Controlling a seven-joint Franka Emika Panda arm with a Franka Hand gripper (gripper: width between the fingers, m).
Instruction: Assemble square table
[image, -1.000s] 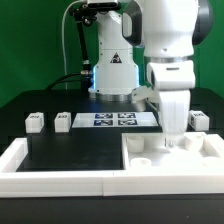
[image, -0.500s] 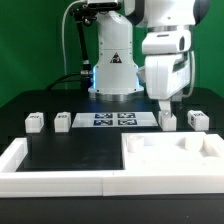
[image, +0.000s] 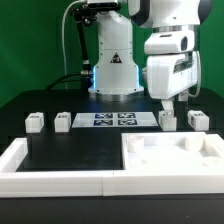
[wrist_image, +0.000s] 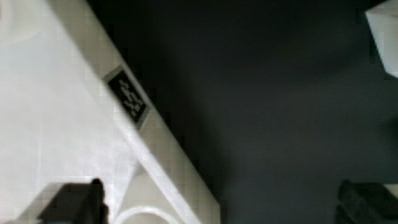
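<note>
The white square tabletop (image: 170, 160) lies lower right on the black worktop (image: 70, 150), four leg blocks (image: 63, 120) flank the central marker board (image: 113, 120) across mid-frame, and the pincer (image: 172, 104) hangs above the row's right end.

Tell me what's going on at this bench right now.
One robot arm is putting a square table together. Its gripper hovers open and empty by the edge of the white tabletop slab, which lies in the front corner on the exterior view's right. The four leg blocks stand loose in a row, two on each side of the marker board; none is fitted yet.
</note>
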